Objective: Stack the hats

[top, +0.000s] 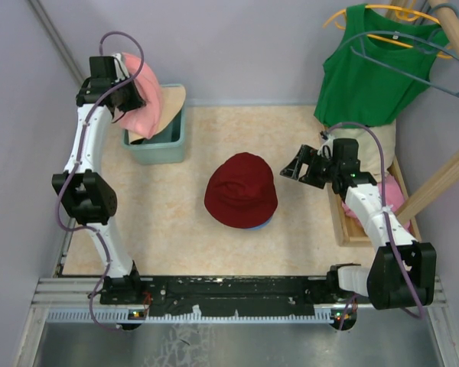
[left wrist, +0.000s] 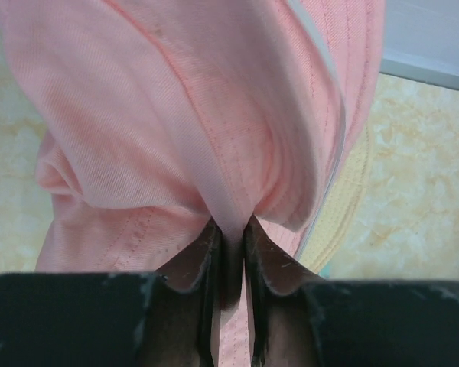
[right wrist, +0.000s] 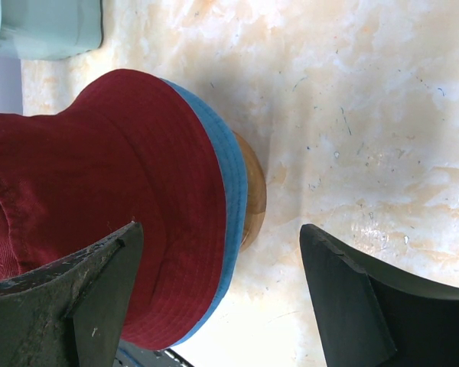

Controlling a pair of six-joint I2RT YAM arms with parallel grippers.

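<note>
A pink hat (top: 141, 95) hangs over the teal basket at the back left, and my left gripper (top: 128, 101) holds it. In the left wrist view the jaws (left wrist: 231, 225) are shut on a fold of its pink fabric (left wrist: 176, 115). A beige hat (top: 172, 103) lies draped over the basket's rim behind it, its brim edge (left wrist: 344, 199) showing. A dark red hat (top: 241, 187) sits mid-table on top of a blue hat (top: 256, 226), of which only the brim (right wrist: 229, 176) shows. My right gripper (top: 294, 170) stands open just right of that pile, holding nothing (right wrist: 222, 227).
The teal basket (top: 157, 145) stands at the back left. A green tank top (top: 367, 69) hangs on a hanger at the back right. A wooden tray (top: 340, 222) along the right side holds pink fabric (top: 394, 195). A tan round edge (right wrist: 254, 195) shows under the blue brim.
</note>
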